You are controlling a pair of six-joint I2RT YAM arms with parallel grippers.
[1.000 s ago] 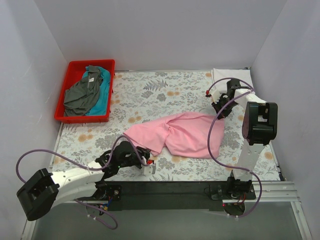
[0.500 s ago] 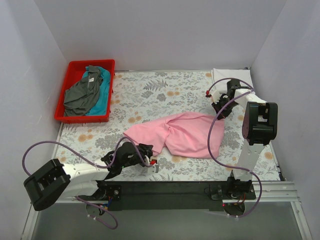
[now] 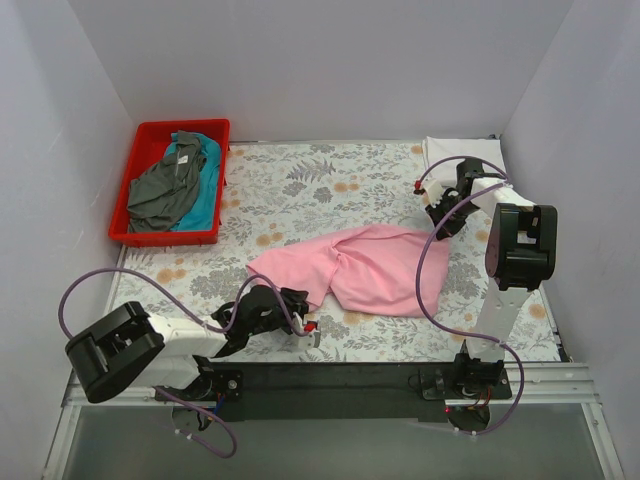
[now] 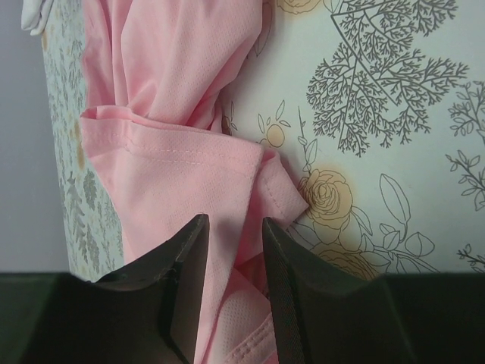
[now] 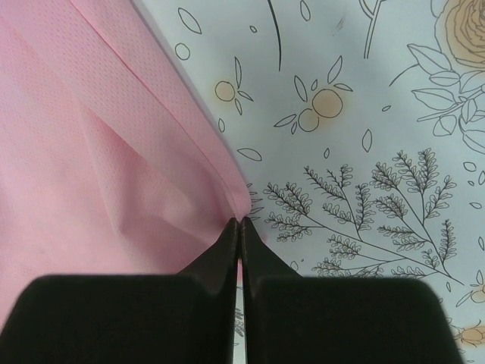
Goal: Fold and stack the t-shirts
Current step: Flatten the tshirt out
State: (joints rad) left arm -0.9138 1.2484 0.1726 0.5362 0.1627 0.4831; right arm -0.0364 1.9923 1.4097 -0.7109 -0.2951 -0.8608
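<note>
Four t-shirts are in view. The pink t-shirt (image 3: pixel 370 265) lies crumpled and partly spread on the floral tablecloth (image 3: pixel 320 180) at mid-table, and all positions below are taken from it.

Well off to its far left stands a red bin (image 3: pixel 165 239). Inside are a dark grey t-shirt (image 3: pixel 160 190), bunched, and a teal t-shirt (image 3: pixel 203 205) showing beside and partly beneath it on the bin's right side.

At the pink t-shirt's near-left corner sits the left gripper (image 4: pixel 233 227), low over the cloth. In the wrist view its jaws stand a narrow gap apart, with a folded hem of the pink t-shirt showing between them. Contact between fingers and cloth cannot be confirmed.

At the pink t-shirt's far-right corner sits the right gripper (image 5: pixel 239 221). In the wrist view its fingers are pressed together with no gap, and the shirt's edge runs to a point exactly at the tips, pinched there.

Beyond the pink t-shirt, further right and toward the back wall, lies a white t-shirt (image 3: pixel 450 150), flat, apart from the pink one and partly hidden behind the right arm
</note>
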